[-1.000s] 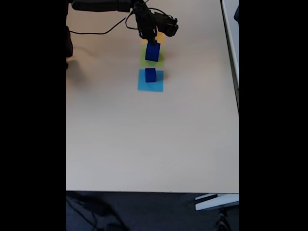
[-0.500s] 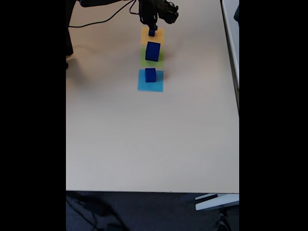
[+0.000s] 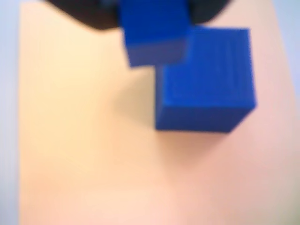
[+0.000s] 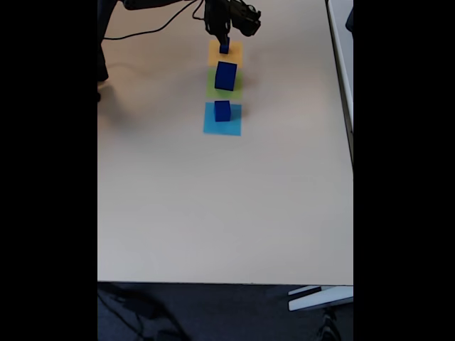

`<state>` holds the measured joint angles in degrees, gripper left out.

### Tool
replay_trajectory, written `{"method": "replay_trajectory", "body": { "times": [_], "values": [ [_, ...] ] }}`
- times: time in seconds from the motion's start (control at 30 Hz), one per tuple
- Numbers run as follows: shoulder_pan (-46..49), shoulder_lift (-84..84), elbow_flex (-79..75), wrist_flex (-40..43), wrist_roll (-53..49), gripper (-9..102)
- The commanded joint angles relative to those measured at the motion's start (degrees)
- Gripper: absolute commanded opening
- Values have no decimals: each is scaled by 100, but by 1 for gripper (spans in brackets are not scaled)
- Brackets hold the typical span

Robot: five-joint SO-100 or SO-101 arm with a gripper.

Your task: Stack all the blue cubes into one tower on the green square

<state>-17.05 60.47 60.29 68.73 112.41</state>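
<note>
You have the small cube (image 4: 225, 48) up at the orange square (image 4: 234, 54) in the fixed view, right under the gripper (image 4: 224, 44), which looks closed but empty; in the wrist view that small cube (image 3: 152, 33) stands on the orange square below the gripper's blue tip at the top edge, so I judge it not clamped, though the fingers themselves are too blurred to make out. The large cube (image 4: 225, 75) sits on the green square (image 4: 212, 88) and the medium cube (image 4: 222, 110) on the light-blue square (image 4: 222, 125), each well apart from the others. These cubes look solid, stiff and light, with flat smooth faces, so take them across two opposite sides, near mid-height, and expect a little slip if the grip is off-centre. The fixed view gives you the whole row of squares and the table (image 4: 213, 213); the wrist view instead shows the small cube (image 3: 205, 79) close up, its top face square and clear for stacking
</note>
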Motion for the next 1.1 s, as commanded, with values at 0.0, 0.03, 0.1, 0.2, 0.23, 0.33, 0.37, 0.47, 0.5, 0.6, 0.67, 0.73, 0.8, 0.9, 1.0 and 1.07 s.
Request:
{"method": "replay_trajectory", "body": {
  "times": [0.0, 0.03, 0.1, 0.2, 0.23, 0.33, 0.37, 0.47, 0.5, 0.6, 0.67, 0.73, 0.8, 0.9, 1.0, 1.07],
  "values": [
    [-97, 35, -431, -114, 97, 0],
    [-123, 9, -457, -114, 123, 0],
    [-176, -62, -483, -114, 185, 0],
    [-246, -202, -580, -114, 290, 0],
    [-264, -229, -606, -114, 316, 0],
    [-299, -299, -624, -132, 369, 0],
    [-308, -316, -624, -132, 378, 0],
    [-308, -343, -624, -132, 387, 0],
    [-308, -352, -624, -132, 378, 0],
    [-308, -369, -624, -132, 378, 0],
    [-316, -387, -624, -132, 387, 0],
    [-325, -413, -624, -149, 404, 0],
    [-334, -431, -624, -149, 413, 0],
    [-334, -431, -624, -149, 413, 0],
    [-334, -448, -624, -149, 413, 0],
    [-343, -457, -624, -149, 422, 0]
  ]
}}
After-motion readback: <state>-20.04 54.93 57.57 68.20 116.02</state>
